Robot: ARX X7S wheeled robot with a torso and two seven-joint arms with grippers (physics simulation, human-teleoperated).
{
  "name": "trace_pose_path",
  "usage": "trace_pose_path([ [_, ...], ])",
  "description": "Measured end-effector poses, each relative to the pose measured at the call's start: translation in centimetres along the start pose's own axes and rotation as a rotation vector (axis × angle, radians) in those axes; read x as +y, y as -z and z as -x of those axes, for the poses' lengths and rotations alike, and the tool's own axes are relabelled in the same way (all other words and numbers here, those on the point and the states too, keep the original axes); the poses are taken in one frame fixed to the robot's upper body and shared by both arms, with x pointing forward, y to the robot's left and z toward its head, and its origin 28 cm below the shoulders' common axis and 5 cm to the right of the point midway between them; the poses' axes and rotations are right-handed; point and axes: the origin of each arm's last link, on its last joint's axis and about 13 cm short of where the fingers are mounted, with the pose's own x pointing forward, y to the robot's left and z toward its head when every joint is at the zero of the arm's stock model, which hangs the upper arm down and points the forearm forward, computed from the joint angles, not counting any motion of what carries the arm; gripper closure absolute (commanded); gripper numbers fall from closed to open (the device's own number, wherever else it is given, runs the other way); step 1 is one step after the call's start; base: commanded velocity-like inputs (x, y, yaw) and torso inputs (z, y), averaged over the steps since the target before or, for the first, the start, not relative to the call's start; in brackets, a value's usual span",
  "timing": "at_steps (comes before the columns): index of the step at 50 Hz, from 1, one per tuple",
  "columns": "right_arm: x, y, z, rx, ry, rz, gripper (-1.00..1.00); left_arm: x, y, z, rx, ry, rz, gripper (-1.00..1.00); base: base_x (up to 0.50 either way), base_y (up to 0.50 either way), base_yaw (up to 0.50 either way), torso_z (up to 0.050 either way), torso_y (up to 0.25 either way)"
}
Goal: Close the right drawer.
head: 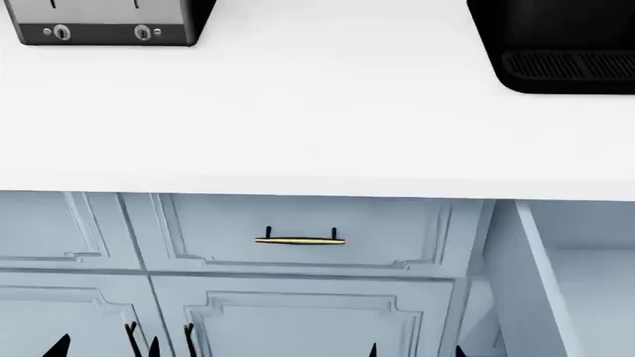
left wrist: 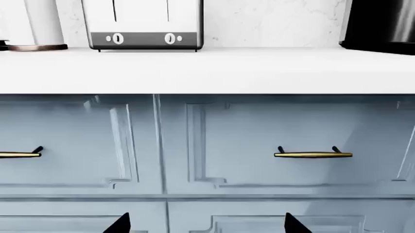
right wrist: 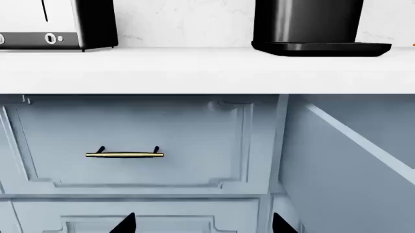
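The right drawer point(head: 581, 290) stands pulled out at the right of the head view. I see its pale blue-grey side wall and plain inside; its front and handle are out of view. In the right wrist view the same drawer wall point(right wrist: 347, 167) juts out on the right. My right gripper point(right wrist: 204, 226) is open and empty, facing the cabinet fronts beside that wall and apart from it. My left gripper point(left wrist: 207, 226) is open too, with nothing between its fingers, facing the closed fronts further left. Only the dark fingertips point(head: 459, 350) show at the head view's bottom edge.
A closed drawer front with a brass bar handle point(head: 300, 240) sits left of the open drawer. The white countertop point(head: 297, 111) overhangs the fronts. On it stand a toaster point(head: 104, 22) and a black machine point(head: 555, 44). A white canister point(left wrist: 42, 22) stands beside the toaster.
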Motion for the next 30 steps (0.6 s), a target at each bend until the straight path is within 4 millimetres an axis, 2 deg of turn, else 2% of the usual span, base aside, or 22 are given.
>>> trace_pose_path([
  [16, 0.06, 0.13, 0.05, 0.001, 0.001, 0.016, -1.0, -0.08, 0.69, 0.11, 0.001, 0.003, -0.006, -1.0, 0.0, 0.01, 0.0, 0.0, 0.0],
  [30, 0.14, 0.17, 0.28, -0.038, -0.019, 0.077, -1.0, -0.1, 0.75, 0.17, 0.001, 0.002, -0.004, -1.0, 0.0, 0.5, 0.0, 0.0, 0.0],
])
